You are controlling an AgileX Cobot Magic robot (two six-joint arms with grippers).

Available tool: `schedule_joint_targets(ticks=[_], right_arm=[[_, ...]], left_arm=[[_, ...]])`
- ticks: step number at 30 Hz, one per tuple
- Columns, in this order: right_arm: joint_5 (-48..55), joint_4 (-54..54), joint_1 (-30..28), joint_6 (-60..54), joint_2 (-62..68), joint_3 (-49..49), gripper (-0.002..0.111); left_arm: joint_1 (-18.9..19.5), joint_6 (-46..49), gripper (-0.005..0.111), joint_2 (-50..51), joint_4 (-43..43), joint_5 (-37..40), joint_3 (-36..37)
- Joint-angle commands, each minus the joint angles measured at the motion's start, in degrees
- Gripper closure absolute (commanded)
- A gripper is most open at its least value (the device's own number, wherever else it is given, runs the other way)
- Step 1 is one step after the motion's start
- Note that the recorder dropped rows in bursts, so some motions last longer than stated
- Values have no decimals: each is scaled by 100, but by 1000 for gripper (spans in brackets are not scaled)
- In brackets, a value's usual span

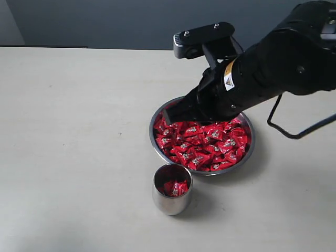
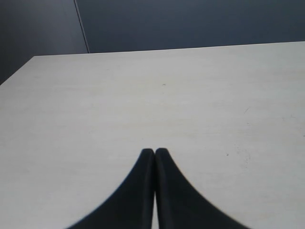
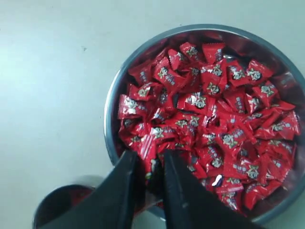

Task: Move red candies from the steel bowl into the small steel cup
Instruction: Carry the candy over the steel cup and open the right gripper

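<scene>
The steel bowl (image 1: 251, 150) sits right of the table's middle, heaped with red candies (image 1: 207, 143). In front of it stands the small steel cup (image 1: 169, 203), which holds a few red candies (image 1: 175, 187). My right gripper (image 1: 169, 114) hangs over the bowl's left rim. In the right wrist view its jaws (image 3: 150, 157) are closed on one red candy (image 3: 148, 153), just above the pile (image 3: 209, 109) and the bowl's rim (image 3: 110, 112), with the cup (image 3: 50, 210) close beside it. My left gripper (image 2: 154, 151) is shut and empty over bare table, outside the exterior view.
The pale table (image 1: 73, 131) stretches bare to the left of the bowl and cup. A black cable (image 1: 294, 134) loops from the right arm over the table's right side. A dark wall (image 1: 105, 23) runs behind the far edge.
</scene>
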Motion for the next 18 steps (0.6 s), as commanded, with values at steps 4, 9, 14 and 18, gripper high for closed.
schedule_joint_targets(ticks=[4, 9, 14, 18], right_arm=[[122, 166, 419, -340, -275, 553, 109], [-217, 237, 798, -534, -309, 831, 109], [-399, 294, 1018, -560, -286, 831, 109], [-440, 275, 1020, -560, -228, 831, 109]], left_arm=[[-38, -8, 106, -27, 11, -45, 26], [-38, -8, 106, -27, 11, -45, 26], [-38, -8, 106, -27, 11, -45, 26], [-38, -8, 106, -27, 11, -45, 26]])
